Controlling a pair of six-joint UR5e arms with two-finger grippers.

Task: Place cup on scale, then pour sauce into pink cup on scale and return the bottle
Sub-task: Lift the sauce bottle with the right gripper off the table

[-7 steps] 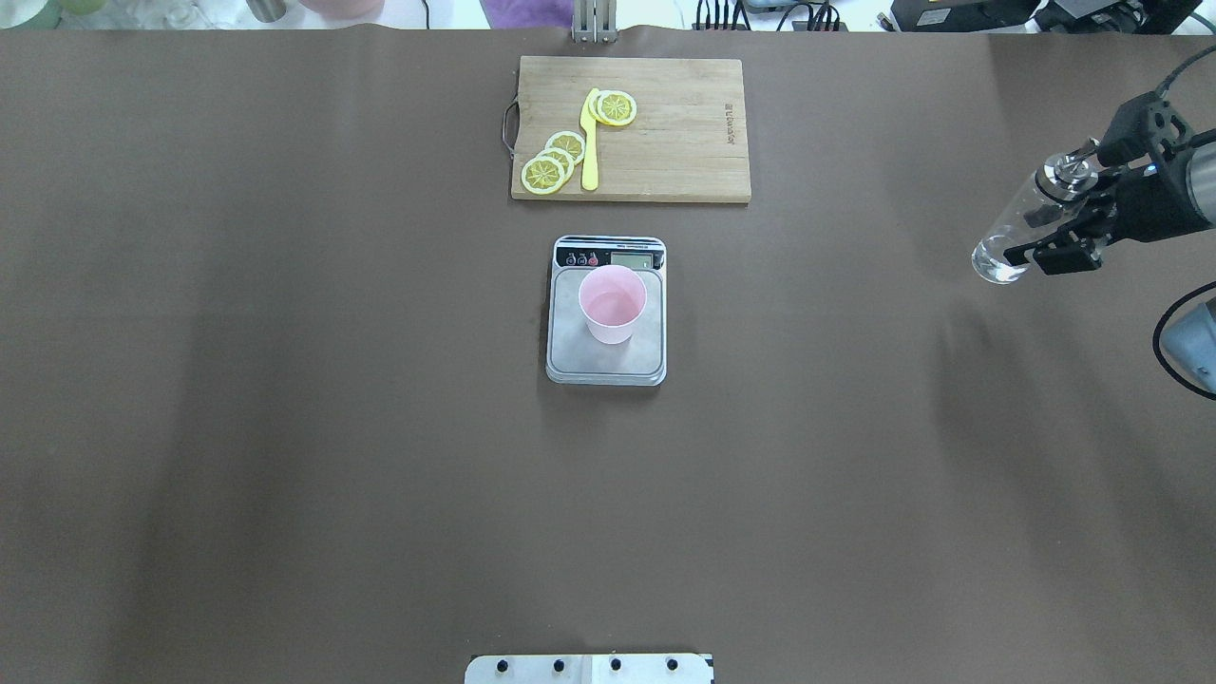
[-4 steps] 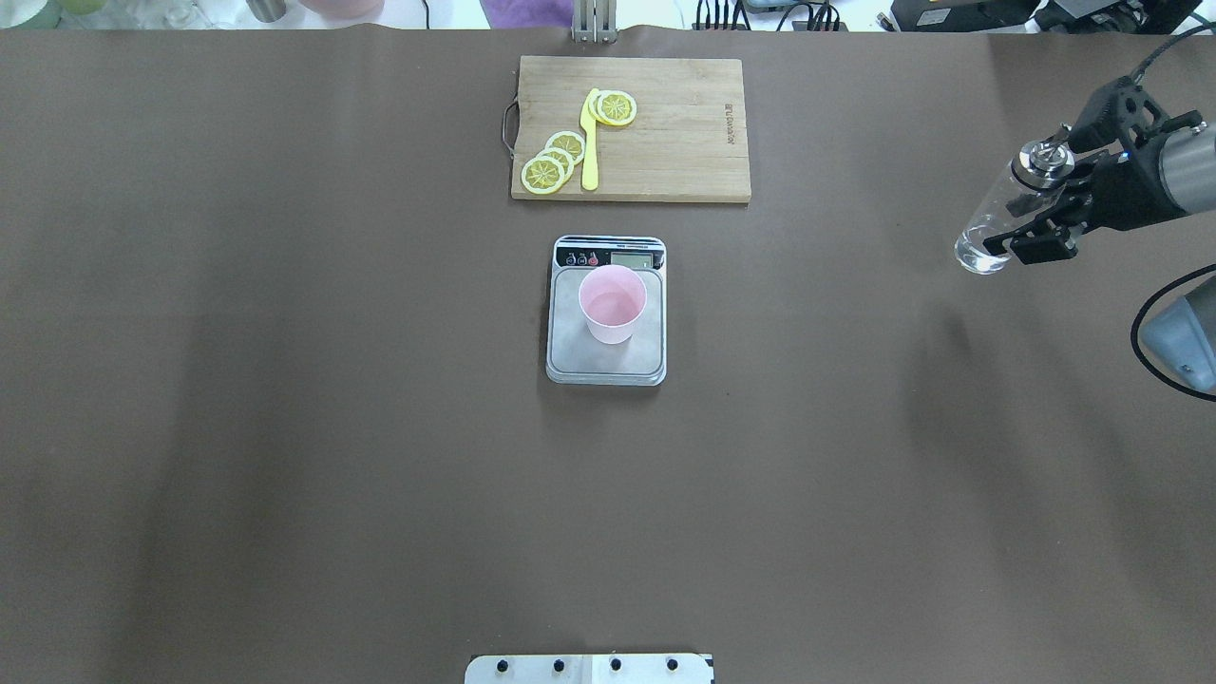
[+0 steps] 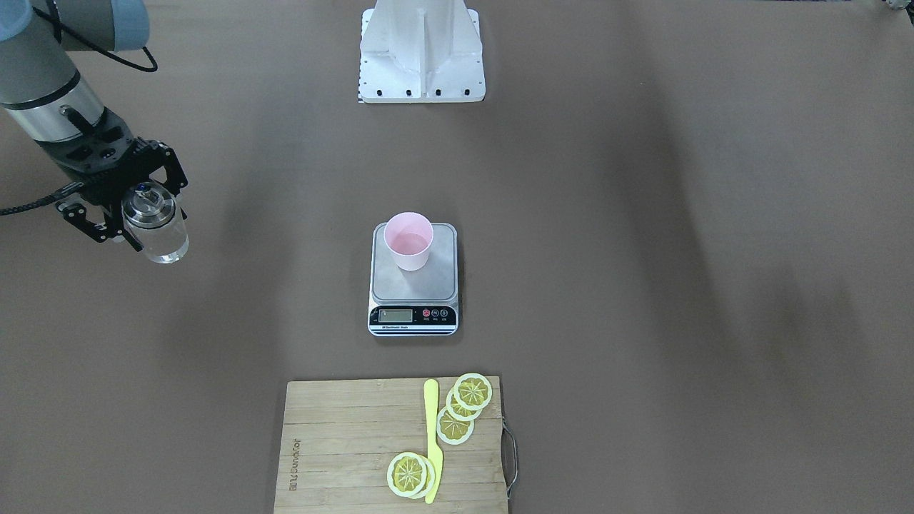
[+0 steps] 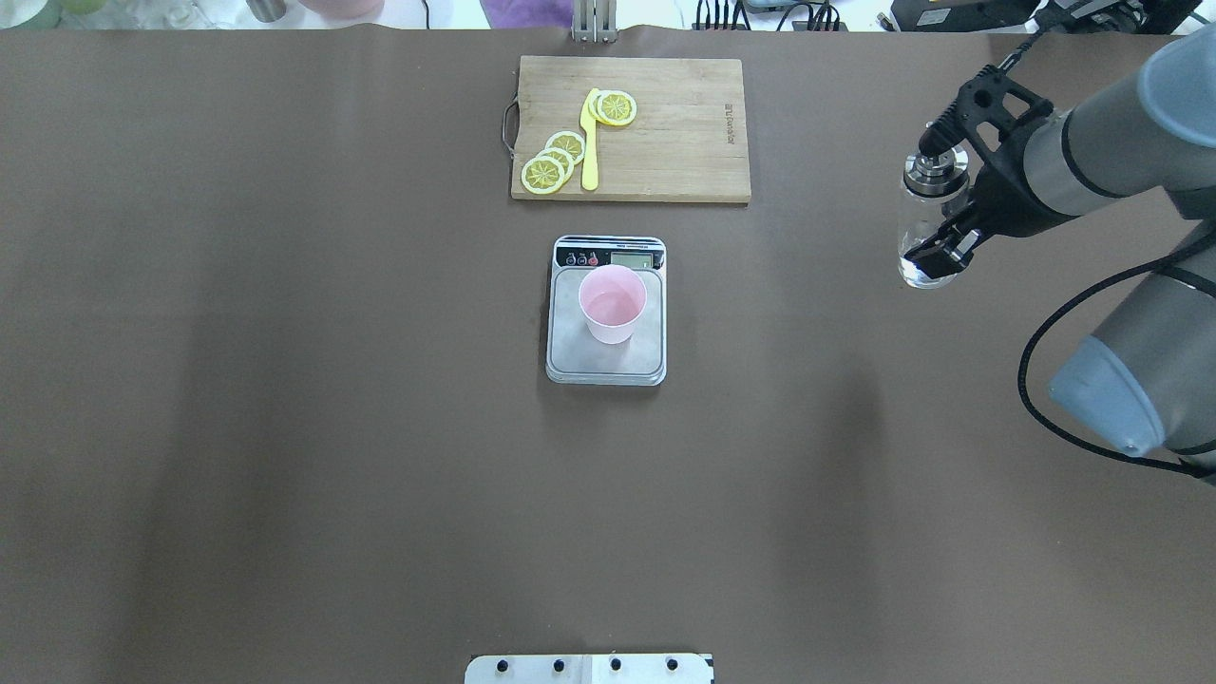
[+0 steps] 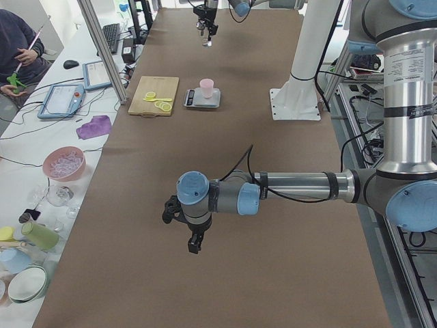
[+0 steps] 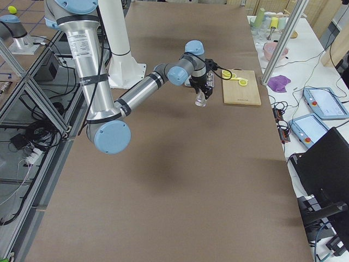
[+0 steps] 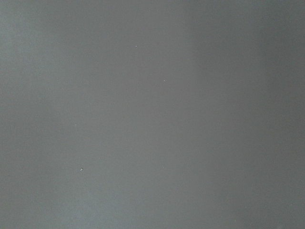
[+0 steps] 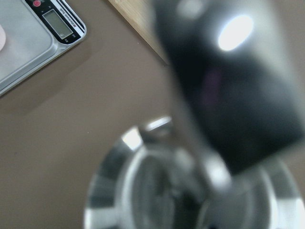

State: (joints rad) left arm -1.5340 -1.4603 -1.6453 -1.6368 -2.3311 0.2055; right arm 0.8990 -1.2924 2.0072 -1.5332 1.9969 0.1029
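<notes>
The pale pink cup point(image 4: 613, 304) stands upright on the steel scale point(image 4: 570, 356) at the table's middle; both also show in the front view, the cup point(image 3: 408, 241) on the scale point(image 3: 414, 289). My right gripper point(image 4: 939, 249) is shut on the clear glass bottle point(image 4: 912, 223) with a metal spout cap, held nearly upright above the table, well to the right of the scale. In the front view the bottle point(image 3: 164, 246) hangs in the gripper point(image 3: 136, 207). The right wrist view shows the blurred cap point(image 8: 157, 191). My left gripper point(image 5: 194, 236) shows only in the exterior left view; I cannot tell whether it is open or closed.
A bamboo cutting board point(image 4: 674, 133) with lemon slices point(image 4: 556, 157) and a yellow knife point(image 4: 590, 142) lies beyond the scale. The robot's base plate point(image 4: 589, 668) is at the near edge. Bowls and cups point(image 5: 41, 205) stand off the table on the left side.
My right arm has carried the bottle inward toward the scale, and the bottle has tipped from slanted to nearly upright. The cup and scale have not moved.
</notes>
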